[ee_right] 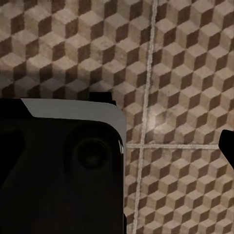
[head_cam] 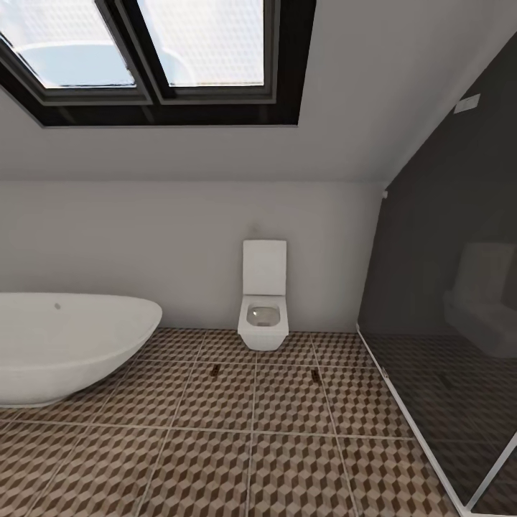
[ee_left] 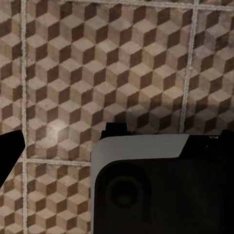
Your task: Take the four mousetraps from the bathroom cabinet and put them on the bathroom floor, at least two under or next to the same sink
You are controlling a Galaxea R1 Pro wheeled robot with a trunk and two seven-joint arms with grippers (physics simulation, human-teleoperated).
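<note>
Two tiny flat dark-brown mousetraps lie on the cube-patterned bathroom floor (head_cam: 215,445) in the head view. One mousetrap (head_cam: 216,370) is left of the toilet and the other mousetrap (head_cam: 315,375) is right of it, each about a tile in front. The cabinet and the bathroom sink are out of view. My left gripper (ee_left: 117,146) hangs over bare tiles (ee_left: 97,73); its black fingertips (ee_left: 9,153) sit at the picture's edges, wide apart and empty. My right gripper (ee_right: 117,146) also faces the tiles (ee_right: 185,73), with one fingertip (ee_right: 227,146) at the edge and nothing held.
A white oval bathtub (head_cam: 64,345) fills the left side. A white wall-hung toilet (head_cam: 264,301) stands against the far wall. A dark glass partition (head_cam: 445,301) with a white floor rail closes the right. The robot's dark base (ee_left: 161,190) shows below both wrists.
</note>
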